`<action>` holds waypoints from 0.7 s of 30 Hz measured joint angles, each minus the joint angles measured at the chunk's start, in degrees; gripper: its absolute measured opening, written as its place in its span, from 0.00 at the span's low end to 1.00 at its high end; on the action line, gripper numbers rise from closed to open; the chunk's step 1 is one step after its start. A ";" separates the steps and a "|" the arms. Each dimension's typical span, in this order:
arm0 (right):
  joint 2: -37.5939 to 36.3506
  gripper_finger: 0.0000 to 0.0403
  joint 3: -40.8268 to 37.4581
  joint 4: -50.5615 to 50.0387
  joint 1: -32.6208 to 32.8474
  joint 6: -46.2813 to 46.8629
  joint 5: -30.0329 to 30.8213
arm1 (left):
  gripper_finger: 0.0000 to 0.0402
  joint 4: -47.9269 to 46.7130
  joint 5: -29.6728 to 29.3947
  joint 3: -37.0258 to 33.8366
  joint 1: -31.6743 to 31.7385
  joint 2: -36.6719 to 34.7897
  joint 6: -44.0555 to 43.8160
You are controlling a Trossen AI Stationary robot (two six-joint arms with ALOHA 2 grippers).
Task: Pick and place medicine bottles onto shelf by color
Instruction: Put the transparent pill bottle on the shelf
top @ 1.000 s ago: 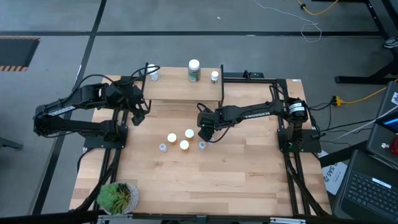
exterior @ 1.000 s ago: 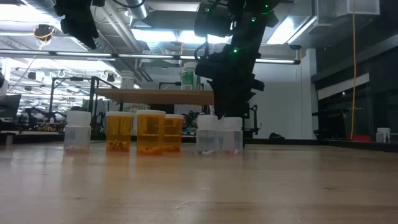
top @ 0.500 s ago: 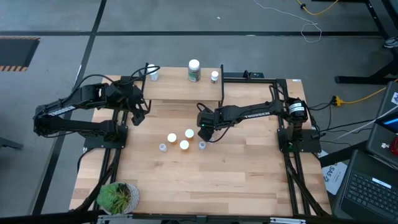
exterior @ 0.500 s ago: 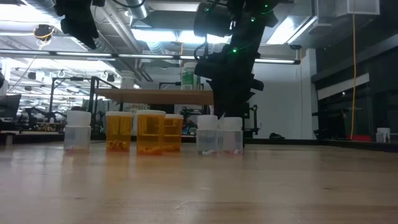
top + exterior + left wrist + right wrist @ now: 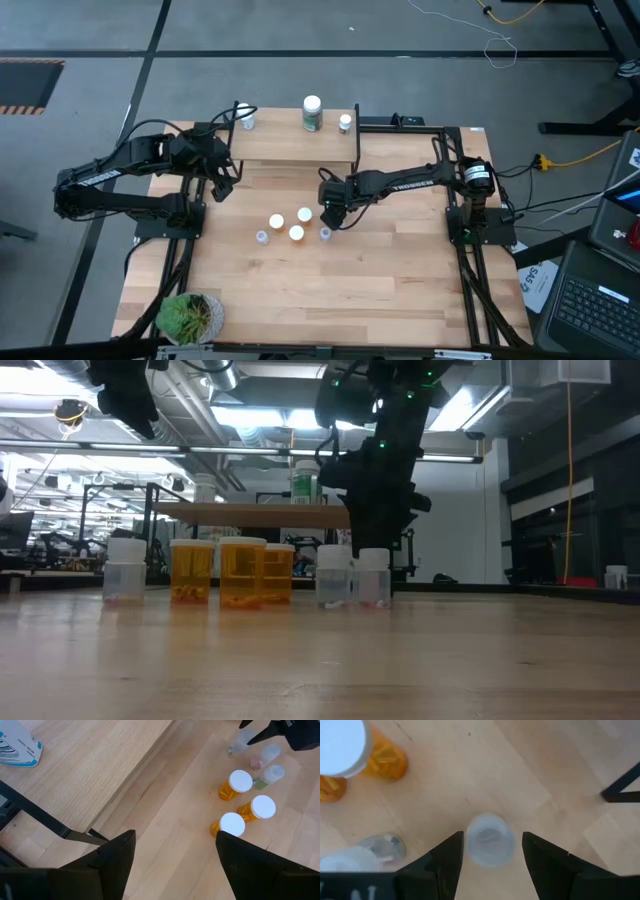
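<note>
Three orange bottles with white caps (image 5: 290, 222) stand on their bases in a cluster mid-table, also in the low view (image 5: 235, 571). Small clear bottles stand beside them (image 5: 262, 237), (image 5: 325, 234). My right gripper (image 5: 331, 212) is open, pointing down, with its fingers on either side of one clear bottle (image 5: 489, 840) that stands on the table. I cannot tell whether they touch it. My left gripper (image 5: 222, 180) is open and empty, held high by the shelf's left front corner. The shelf (image 5: 290, 142) carries a greenish bottle (image 5: 312, 113) and two small ones (image 5: 246, 120), (image 5: 345, 123).
A green potted plant (image 5: 188, 316) stands at the near left corner. The shelf's black legs (image 5: 45, 817) stand near my left gripper. Another clear bottle (image 5: 379, 846) and an orange one (image 5: 355, 750) stand close to my right gripper.
My right gripper has barely moved above the clear bottles. The bottles stand where they were.
</note>
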 joint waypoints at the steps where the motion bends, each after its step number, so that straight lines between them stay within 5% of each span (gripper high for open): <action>1: 0.00 0.51 -0.19 0.15 0.00 0.08 -0.10 | 0.68 0.00 0.00 0.00 0.00 0.01 -0.01; 8: -0.04 0.50 -0.76 1.16 -0.02 -0.13 0.05 | 0.68 0.00 -1.25 0.00 0.01 0.02 0.00; 13: -0.04 0.39 -0.76 1.14 -0.02 -0.64 0.09 | 0.68 -0.02 -1.36 0.00 -0.01 0.00 0.00; 21: -0.04 0.33 5.11 -1.32 -0.02 -9.83 0.07 | 0.68 -0.04 -1.36 0.00 0.01 0.00 0.01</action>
